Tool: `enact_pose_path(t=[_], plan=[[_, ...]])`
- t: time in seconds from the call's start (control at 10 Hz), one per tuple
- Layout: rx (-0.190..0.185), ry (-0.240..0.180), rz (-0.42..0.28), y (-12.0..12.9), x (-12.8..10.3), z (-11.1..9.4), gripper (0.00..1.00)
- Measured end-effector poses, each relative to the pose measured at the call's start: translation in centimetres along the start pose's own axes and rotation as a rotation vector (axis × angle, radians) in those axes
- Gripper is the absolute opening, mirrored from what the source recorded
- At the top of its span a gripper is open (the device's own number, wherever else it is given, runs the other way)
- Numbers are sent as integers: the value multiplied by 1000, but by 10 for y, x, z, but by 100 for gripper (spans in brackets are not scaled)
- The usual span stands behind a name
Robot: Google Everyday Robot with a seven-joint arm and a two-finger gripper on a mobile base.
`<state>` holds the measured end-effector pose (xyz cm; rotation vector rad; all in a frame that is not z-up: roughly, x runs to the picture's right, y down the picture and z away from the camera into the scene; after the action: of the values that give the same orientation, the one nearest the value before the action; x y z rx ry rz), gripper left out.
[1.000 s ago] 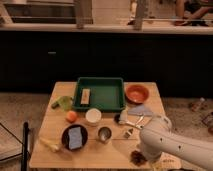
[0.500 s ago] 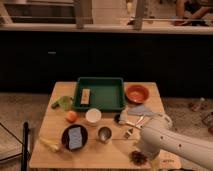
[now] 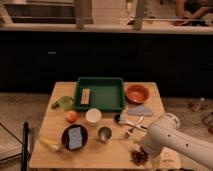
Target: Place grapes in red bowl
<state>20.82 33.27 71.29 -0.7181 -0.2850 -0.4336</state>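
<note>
The grapes [image 3: 138, 157], a dark reddish-purple cluster, lie near the table's front edge, right of centre. My gripper [image 3: 145, 151] is at the lower end of the white arm [image 3: 172, 142], right over or against the grapes, and the arm mostly hides it. The red bowl [image 3: 137, 93] stands at the back right of the table, right of the green tray, well away from the gripper.
A green tray [image 3: 100, 94] holds a small block. A white cup [image 3: 93, 116], metal cup [image 3: 104, 134], orange [image 3: 71, 116], dark plate [image 3: 74, 137] with a blue sponge, banana [image 3: 50, 144], utensils [image 3: 131, 125] and grey cloth [image 3: 141, 110] are spread on the wooden table [image 3: 115, 150].
The arm has shifted slightly, at about the same height. The grapes and the other things have not visibly moved.
</note>
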Motion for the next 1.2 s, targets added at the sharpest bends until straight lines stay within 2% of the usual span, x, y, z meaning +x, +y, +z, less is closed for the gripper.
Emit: enact_pose_path(t=[0.5,0.8,1.1,1.2], plan=[[31,-98,11,-7,8,16,80],[34,-148,34,-7,15,22,80],[25,-168,46,-7,21,26,79],[22,-170,47,-7,22,27,76]])
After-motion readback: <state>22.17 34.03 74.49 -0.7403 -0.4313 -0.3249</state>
